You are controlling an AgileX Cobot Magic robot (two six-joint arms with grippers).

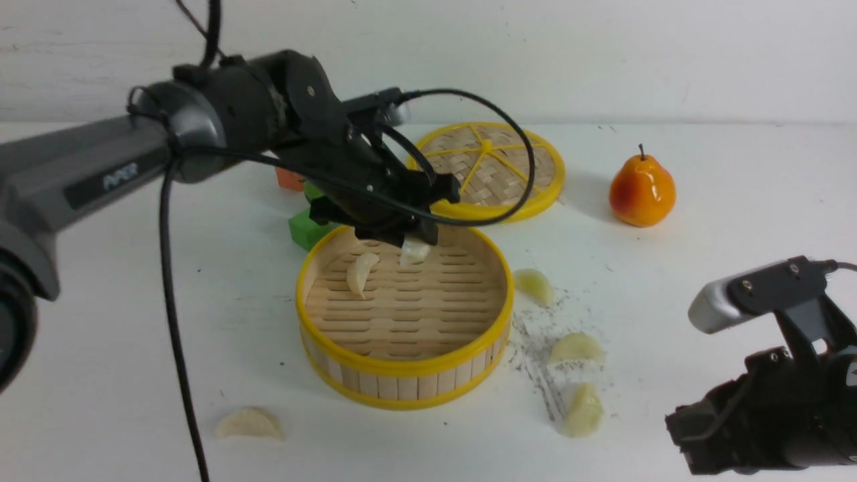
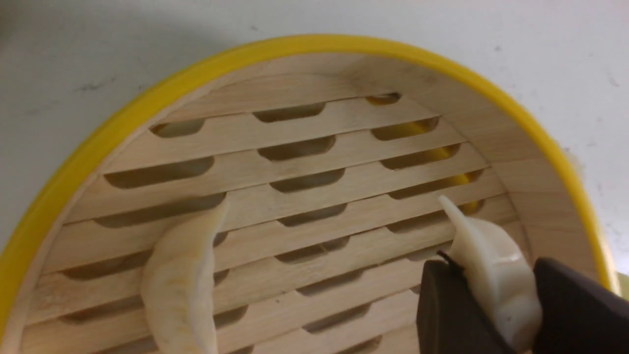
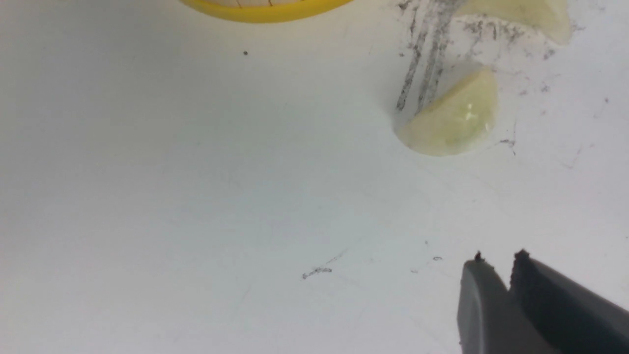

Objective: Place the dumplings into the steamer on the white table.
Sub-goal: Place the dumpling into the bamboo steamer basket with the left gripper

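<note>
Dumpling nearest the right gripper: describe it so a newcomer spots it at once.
Find the yellow-rimmed steamer mid-table. Right of it, three dumplings lie around a patch of grey scratch marks. Yours is the pale yellow-green one closest to the robot, at the streaks' near end.

Steamer [image 1: 402, 385]: pale matt wooden slats, smooth yellow plastic-looking rims.
Lid [image 1: 489, 167] behind steamer: woven matt strips.
Dumplings [image 1: 576, 348]: smooth, waxy, faintly glossy.
Pear [image 1: 641, 191] right of steamer: glossy.
Counter [image 1: 134, 335]: matt white, grey scuffs beside steamer.
Left gripper [image 2: 491, 280]: matt dark fingers [image 2: 447, 314].
</note>
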